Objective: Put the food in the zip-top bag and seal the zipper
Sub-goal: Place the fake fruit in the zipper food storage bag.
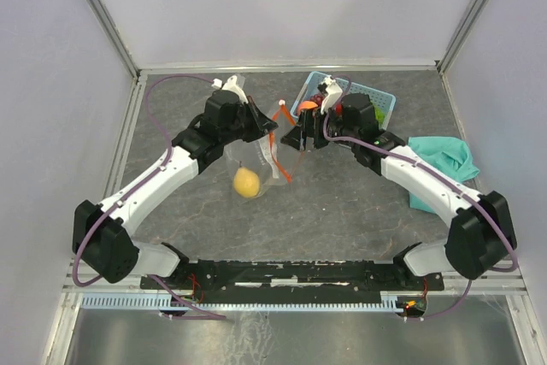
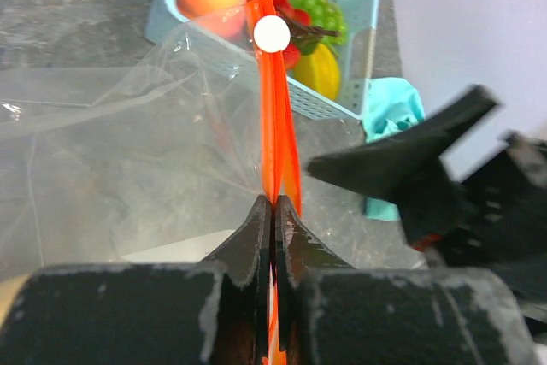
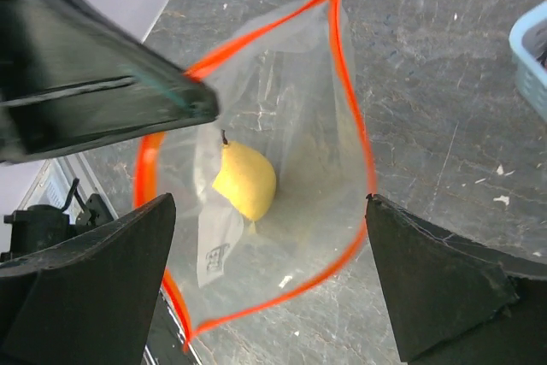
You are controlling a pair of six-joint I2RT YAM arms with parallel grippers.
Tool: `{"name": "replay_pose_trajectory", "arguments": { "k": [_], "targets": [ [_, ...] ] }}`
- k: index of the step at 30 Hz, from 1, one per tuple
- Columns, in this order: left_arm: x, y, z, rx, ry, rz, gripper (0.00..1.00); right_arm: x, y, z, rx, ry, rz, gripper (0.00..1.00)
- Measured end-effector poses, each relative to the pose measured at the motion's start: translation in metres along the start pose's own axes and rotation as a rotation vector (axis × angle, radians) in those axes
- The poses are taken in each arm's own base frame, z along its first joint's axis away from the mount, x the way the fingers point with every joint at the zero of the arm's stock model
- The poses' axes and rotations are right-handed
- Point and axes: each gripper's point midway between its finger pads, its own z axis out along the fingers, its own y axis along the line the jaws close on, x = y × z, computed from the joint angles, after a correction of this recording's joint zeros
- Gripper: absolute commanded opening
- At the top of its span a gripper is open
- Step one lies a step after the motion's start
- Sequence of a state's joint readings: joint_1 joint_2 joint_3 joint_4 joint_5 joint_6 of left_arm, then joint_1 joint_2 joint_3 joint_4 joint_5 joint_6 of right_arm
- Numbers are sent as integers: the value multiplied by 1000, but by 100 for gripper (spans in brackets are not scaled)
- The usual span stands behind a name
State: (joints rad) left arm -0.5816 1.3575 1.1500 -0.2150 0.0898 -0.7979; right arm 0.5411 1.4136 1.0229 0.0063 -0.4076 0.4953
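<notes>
Right wrist view: the right gripper [image 3: 269, 211] has its jaws wide apart above the zip-top bag [image 3: 291, 100]. The zipper [image 3: 363, 151] rim gapes almost jaw to jaw, and the pear [image 3: 245, 181] lies inside between them. The jaws of the left gripper [image 2: 273, 204] are clamped on the zipper.

Basket [image 1: 382, 101]: light-blue plastic, lattice walls, far right part of the table.
Cloth [image 1: 441, 160]: teal, crumpled, by the right edge, near the basket.
Table [image 1: 342, 211]: dark grey, mottled, scuffed.
Walls [image 1: 291, 6]: plain pale panels on three sides, with metal posts [image 1: 102, 14] at the far corners.
</notes>
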Motion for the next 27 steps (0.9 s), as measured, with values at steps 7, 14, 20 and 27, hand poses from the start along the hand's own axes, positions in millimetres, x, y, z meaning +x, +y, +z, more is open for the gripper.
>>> {"name": "replay_pose_trajectory", "arguments": {
  "k": [7,14,20,27],
  "targets": [
    [-15,26,-12,-125,-49,82,3,-37,20,-32,3,-12,-138,98],
    [-34,29,-29,-184,-95,195,3,-61,-16,-46,141,17,-215,98],
    [-40,32,-38,-215,-83,300,3,-61,-79,-33,302,73,-205,97],
    [-58,24,-46,-229,-90,432,3,-49,-144,-2,439,150,-189,95]
  ]
}}
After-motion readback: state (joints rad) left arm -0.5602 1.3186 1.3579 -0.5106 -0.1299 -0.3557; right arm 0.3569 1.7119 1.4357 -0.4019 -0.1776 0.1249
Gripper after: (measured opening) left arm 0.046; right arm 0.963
